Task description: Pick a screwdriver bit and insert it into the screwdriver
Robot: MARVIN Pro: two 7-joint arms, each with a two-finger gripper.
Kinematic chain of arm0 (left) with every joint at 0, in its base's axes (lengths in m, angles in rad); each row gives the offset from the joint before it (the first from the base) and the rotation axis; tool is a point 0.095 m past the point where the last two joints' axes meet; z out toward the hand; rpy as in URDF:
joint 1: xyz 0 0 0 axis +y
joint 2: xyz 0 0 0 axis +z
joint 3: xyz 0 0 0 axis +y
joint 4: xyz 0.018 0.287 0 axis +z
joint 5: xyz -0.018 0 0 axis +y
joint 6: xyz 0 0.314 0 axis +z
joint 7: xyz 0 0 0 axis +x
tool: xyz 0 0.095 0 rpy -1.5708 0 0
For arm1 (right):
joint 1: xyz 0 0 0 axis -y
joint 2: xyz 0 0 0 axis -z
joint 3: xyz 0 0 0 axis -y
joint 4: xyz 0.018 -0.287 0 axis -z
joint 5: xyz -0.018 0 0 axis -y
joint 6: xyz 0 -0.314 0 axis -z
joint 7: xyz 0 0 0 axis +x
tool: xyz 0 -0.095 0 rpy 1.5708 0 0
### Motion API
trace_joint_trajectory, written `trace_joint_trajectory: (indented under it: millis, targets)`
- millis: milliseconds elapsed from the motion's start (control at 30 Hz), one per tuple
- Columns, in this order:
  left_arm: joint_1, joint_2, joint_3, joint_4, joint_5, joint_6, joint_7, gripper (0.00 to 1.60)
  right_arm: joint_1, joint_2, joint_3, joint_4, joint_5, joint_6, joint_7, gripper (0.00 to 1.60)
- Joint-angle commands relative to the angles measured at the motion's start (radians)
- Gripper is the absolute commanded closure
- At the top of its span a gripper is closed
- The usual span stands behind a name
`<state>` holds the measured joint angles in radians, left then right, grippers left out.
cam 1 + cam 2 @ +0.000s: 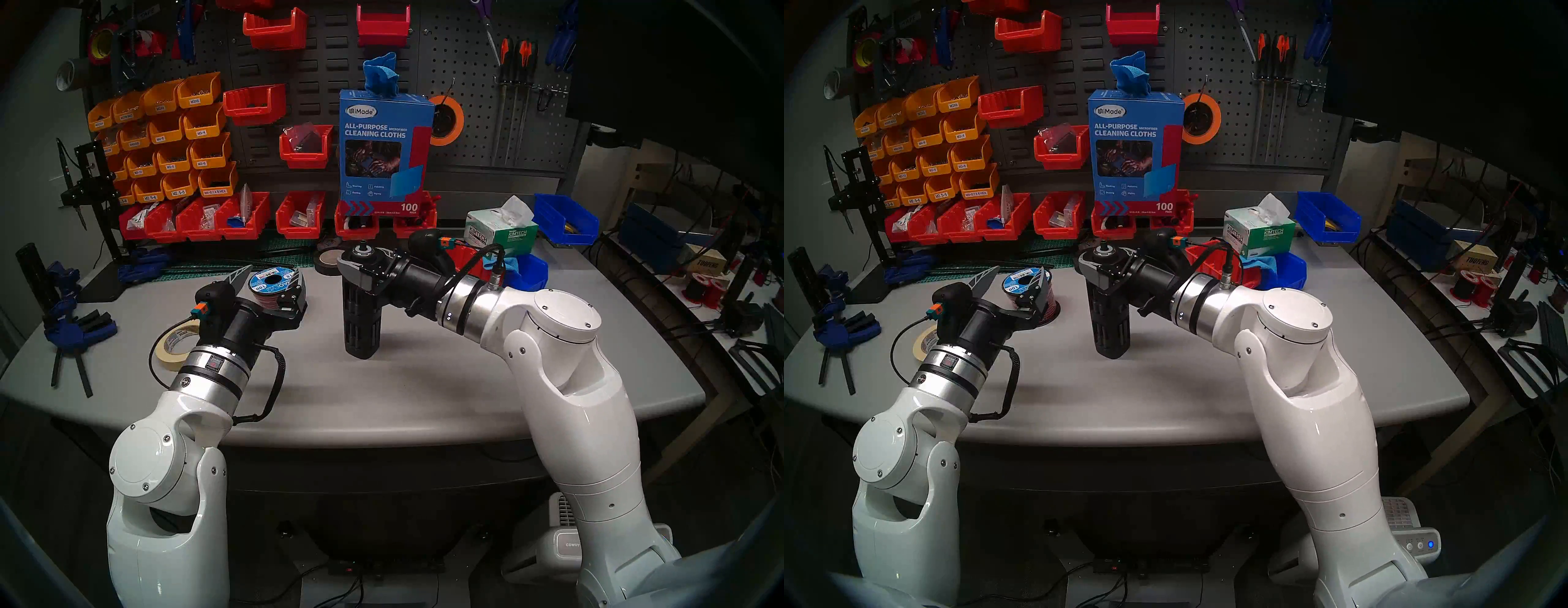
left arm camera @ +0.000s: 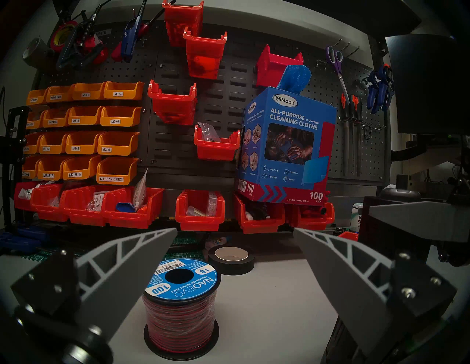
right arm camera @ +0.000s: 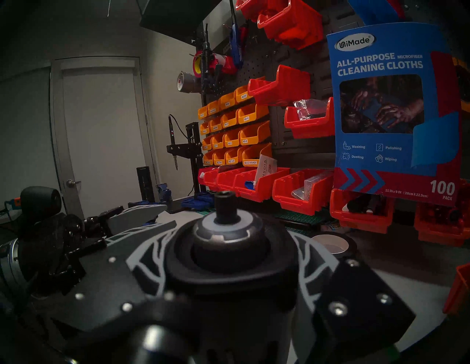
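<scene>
The screwdriver, a matte black slotted cylinder with a silver ring and a short black chuck on top, stands upright mid-table. It also shows in the head right view and fills the right wrist view. My right gripper is shut around its upper end from the right side. My left gripper is open and empty, hovering left of the screwdriver just over a wire spool. In the left wrist view the gripper holds nothing. I see no loose bit; the bits in the slots are too dim to make out.
A black tape roll lies behind the spool. Masking tape and blue clamps are at the left. A Kimtech box and blue bins are at the back right. Red bins line the back edge.
</scene>
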<state>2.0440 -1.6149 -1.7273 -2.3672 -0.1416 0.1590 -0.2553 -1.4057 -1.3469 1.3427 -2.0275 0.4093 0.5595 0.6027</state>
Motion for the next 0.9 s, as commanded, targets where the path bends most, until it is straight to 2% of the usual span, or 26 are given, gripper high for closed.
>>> trace_joint_trajectory:
  millis: [0,367,433,500,533,767,867]
  targets:
    - [-0.016,-0.001,0.002,-0.035,-0.001,-0.008,-0.001,0.00,0.085,0.026,0.024,0.038,0.021,-0.037,0.074,1.60]
    - [-0.016,-0.004,0.001,-0.035,0.001,-0.008,-0.004,0.00,0.144,0.017,0.002,0.104,0.019,-0.058,0.115,1.60]
    - [-0.012,0.003,0.002,-0.035,0.016,-0.022,-0.007,0.23,0.150,0.017,0.000,0.113,0.019,-0.063,0.122,1.60]
    - [-0.010,0.000,0.004,-0.036,0.021,-0.025,-0.003,0.24,0.151,0.017,-0.001,0.115,0.019,-0.064,0.124,1.60]
    - [-0.015,0.000,0.004,-0.031,0.031,-0.033,-0.001,0.00,0.153,0.016,-0.001,0.119,0.018,-0.067,0.124,1.60]
    - [-0.024,0.006,-0.014,-0.031,0.012,-0.026,-0.024,0.00,0.155,0.015,0.002,0.129,0.018,-0.073,0.127,1.60]
    - [-0.007,0.036,-0.028,-0.050,-0.006,-0.005,-0.071,0.00,0.164,0.015,0.004,0.146,0.014,-0.078,0.129,1.60]
